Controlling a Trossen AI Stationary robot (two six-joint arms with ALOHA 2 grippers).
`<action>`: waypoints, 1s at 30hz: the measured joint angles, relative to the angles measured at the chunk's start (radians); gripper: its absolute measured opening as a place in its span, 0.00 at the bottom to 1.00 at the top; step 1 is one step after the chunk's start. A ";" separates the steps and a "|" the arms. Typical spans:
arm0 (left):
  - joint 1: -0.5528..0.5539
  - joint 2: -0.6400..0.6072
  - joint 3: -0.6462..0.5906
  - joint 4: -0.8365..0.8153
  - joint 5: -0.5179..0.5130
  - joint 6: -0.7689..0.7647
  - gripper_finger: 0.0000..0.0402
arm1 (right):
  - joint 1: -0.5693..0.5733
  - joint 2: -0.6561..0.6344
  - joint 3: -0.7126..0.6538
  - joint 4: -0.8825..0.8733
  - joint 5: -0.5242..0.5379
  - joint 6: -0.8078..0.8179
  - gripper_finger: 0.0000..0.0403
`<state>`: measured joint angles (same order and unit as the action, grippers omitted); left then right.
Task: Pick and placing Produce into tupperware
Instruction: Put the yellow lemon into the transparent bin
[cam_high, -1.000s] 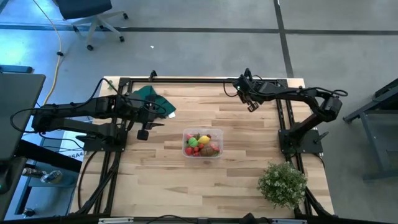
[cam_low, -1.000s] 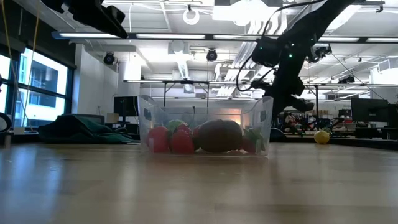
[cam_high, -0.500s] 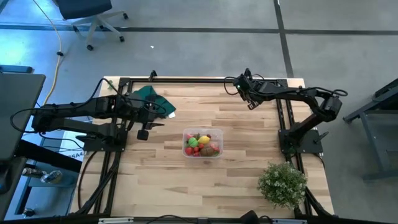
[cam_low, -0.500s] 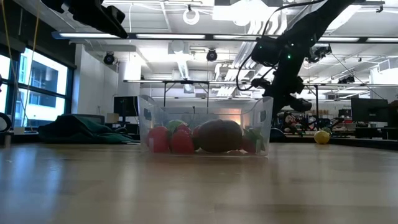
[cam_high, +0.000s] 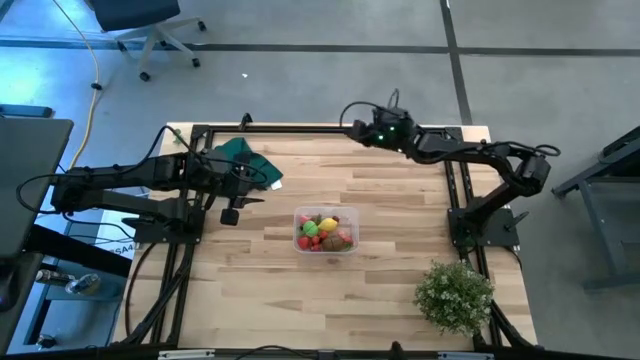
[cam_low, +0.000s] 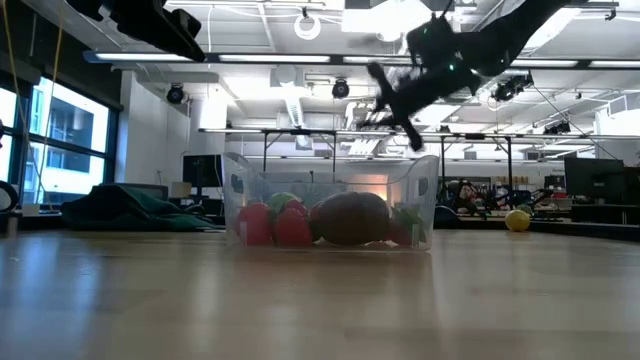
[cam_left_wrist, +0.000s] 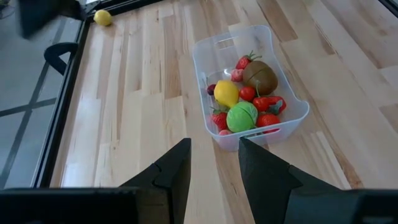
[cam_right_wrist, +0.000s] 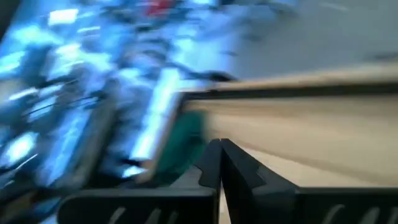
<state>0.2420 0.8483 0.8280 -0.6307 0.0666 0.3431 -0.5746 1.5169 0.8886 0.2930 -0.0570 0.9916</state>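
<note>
Left wrist view showed the left gripper (cam_left_wrist: 212, 163) with its fingers parted and holding nothing, just short of the clear tub (cam_left_wrist: 250, 87). In the tub lay the produce (cam_left_wrist: 244, 99): a green piece, a yellow one, a brown one and several red ones. Beyond it, a lone yellow piece (cam_left_wrist: 102, 17) sat by the table's black frame (cam_left_wrist: 62, 56). In the high view, a dark green cloth (cam_high: 243, 157) lay at the far left, and the right gripper (cam_high: 352, 110) hovered over the far edge, fingers pressed together and empty.
</note>
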 joint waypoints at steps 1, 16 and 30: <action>0.000 0.000 0.000 0.000 0.000 0.000 0.30 | 0.001 0.000 0.000 0.076 -0.041 -0.036 0.01; 0.000 0.000 0.000 0.000 0.000 0.000 0.30 | -0.112 0.002 0.309 -0.298 -0.167 -0.331 0.00; 0.000 0.000 0.000 0.000 0.000 0.000 0.30 | -0.442 0.295 1.179 -1.809 0.232 -0.333 0.00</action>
<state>0.2420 0.8482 0.8280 -0.6304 0.0666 0.3431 -1.0165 1.8123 2.0676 -1.5165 0.1755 0.6585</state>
